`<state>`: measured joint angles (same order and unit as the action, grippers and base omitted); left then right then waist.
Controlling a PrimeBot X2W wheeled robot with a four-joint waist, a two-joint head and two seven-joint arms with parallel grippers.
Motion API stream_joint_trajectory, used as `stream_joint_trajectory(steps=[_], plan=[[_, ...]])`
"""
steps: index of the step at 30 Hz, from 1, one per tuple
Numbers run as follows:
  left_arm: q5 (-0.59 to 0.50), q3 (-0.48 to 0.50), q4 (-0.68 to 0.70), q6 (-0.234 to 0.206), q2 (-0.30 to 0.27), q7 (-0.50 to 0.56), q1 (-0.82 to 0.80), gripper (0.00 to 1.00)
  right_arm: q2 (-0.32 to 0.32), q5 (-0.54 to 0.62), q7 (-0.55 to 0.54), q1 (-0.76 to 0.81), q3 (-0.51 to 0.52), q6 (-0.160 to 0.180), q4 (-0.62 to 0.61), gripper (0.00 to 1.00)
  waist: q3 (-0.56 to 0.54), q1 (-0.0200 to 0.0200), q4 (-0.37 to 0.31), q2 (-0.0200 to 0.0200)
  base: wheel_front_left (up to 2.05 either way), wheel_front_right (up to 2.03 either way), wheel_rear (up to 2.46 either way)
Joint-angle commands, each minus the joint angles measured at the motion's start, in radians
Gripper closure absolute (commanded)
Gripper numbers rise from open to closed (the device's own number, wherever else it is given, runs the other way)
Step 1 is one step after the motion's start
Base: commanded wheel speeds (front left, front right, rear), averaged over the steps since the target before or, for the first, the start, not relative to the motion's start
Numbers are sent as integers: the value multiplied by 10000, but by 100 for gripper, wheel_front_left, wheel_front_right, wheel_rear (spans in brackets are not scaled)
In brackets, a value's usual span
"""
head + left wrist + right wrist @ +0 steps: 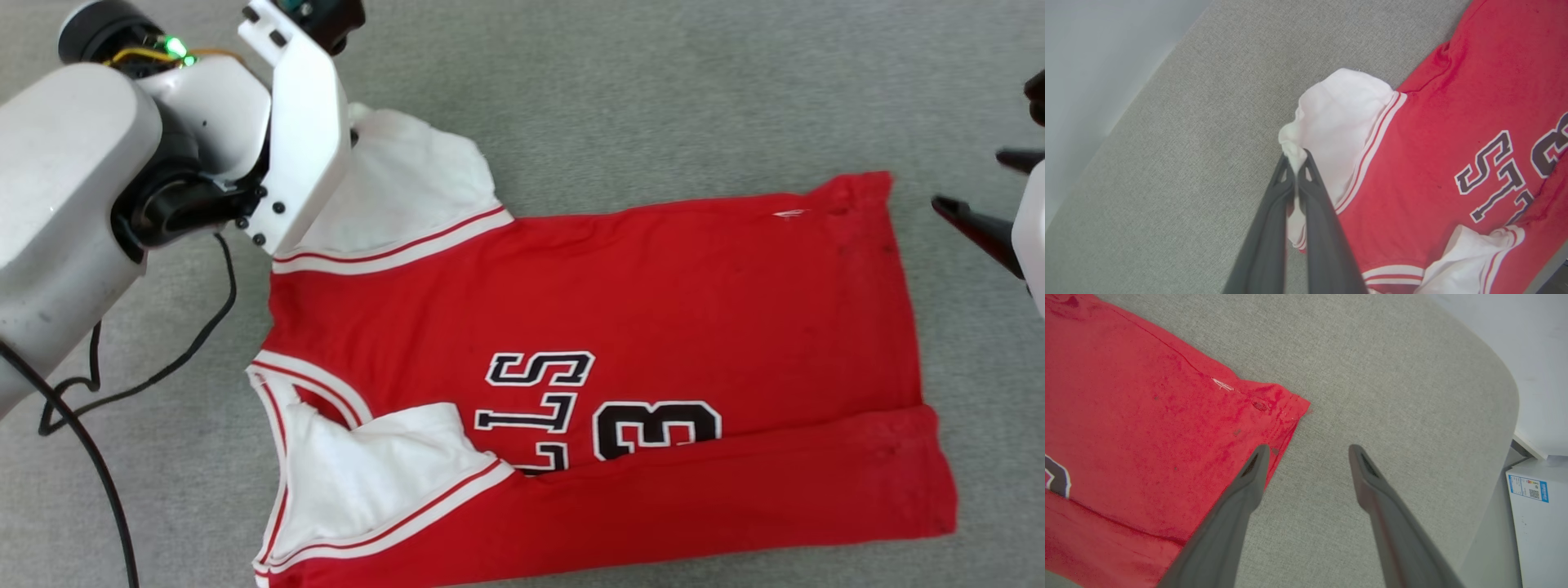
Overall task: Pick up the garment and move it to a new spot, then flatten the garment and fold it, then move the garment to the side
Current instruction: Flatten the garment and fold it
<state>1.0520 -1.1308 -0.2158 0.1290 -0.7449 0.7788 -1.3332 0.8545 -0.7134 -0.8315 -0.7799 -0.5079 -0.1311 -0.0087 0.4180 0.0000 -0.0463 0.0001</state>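
Pinching one garment (1433, 134) by one sleeve (1339, 118), left fingers (1267, 245) meet; right fingers (1229, 522) spread.

Head overhead; wrists near shared garment (653, 286)

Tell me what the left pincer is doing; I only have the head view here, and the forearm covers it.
Observer: In the left wrist view the left pincer is shut on the edge of the garment's white sleeve.
Operator: And the right one, at my picture's edge?
Observer: The right pincer is open; one fingertip overlaps the red hem, the other is over the bare grey surface.
Operator: Anything beyond that surface?
Observer: A white box with a blue label stands past its rounded edge.
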Motion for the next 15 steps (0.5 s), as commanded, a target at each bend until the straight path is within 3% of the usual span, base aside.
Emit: stream_joint_trajectory(steps=[1,7,15], plan=[[47,-61,66,5,49,-99,-148,100,123,-346,-503,-333,-265,7,182,0,170,0,213,-1,0,0,0],[16,-220,269,6,137,-515,-575,100,-115,-1154,-1971,-1475,-963,6,1338,0,654,0,655,-1,0,0,0],[-74,-602,498,6,218,-1081,-1049,100,-815,-1098,-1298,-1560,-1583,6,2888,0,1280,0,1027,-1,0,0,0]])
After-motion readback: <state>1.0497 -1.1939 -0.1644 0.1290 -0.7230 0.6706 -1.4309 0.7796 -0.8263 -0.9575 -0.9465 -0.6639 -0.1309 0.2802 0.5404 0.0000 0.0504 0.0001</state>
